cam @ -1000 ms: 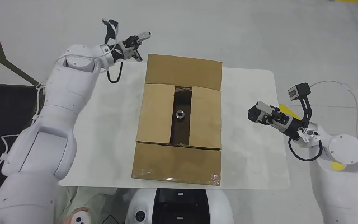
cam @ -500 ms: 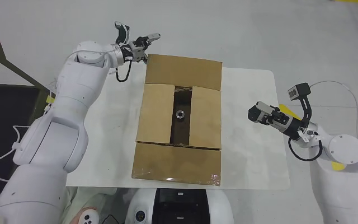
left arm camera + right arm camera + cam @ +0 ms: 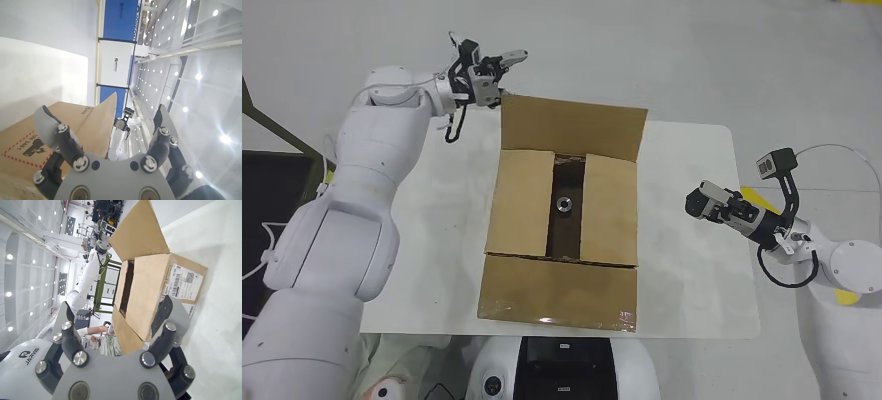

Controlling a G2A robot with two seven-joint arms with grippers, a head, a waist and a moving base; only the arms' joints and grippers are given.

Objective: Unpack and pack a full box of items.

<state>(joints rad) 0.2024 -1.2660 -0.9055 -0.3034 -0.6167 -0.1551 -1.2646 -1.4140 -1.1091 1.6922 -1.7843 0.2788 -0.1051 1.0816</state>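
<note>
Roughly: the box point(image 3: 527, 200) sits mid-worktop point(image 3: 692, 290). Its near flap point(image 3: 557, 290) lies folded out. The two side flaps half-cover the top, leaving a slot whose long axis runs away from the robot, with a small round metal item point(image 3: 563, 205) down inside. The right hand point(image 3: 694, 203), spread and empty, hangs right of the box, well apart, pointing at it. The far flap point(image 3: 574, 127) is raised. The left hand point(image 3: 507, 72), also spread, sits just beside the flap's left corner. It is the nearer hand and likely takes that flap.

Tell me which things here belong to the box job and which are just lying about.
Job: cardboard box, round metal item inside it, left gripper, right gripper.
Just there: white table, shipping label on the box.
</note>
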